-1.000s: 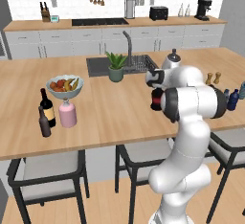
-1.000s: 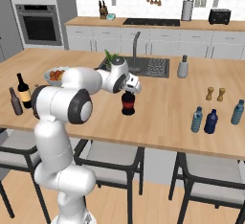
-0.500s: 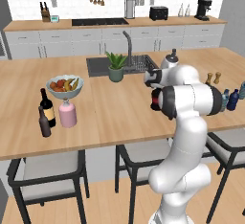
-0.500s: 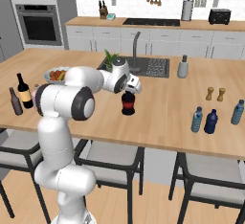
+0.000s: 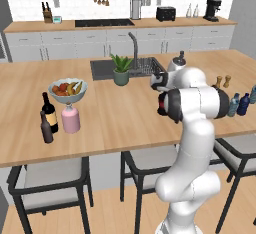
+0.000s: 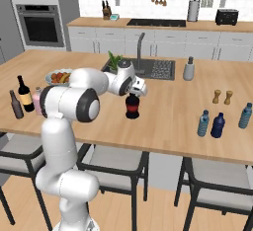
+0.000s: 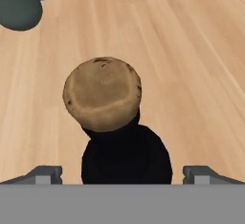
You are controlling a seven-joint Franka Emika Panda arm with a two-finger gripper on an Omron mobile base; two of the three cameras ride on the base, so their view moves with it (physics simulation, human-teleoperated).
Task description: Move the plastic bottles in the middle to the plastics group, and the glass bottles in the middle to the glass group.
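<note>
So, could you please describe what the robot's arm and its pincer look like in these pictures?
The arm is glossy white with rounded, bulbous segments and dark grey discs capping its joints. No cables or markings are visible. The pincer has two small dark grey tips, blocky and flat-topped, in the hand view.

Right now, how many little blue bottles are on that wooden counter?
3, all near the counter's right end: a lighter blue bottle, a dark blue bottle right beside it, and a teal bottle farther right. None seem hidden.
</note>
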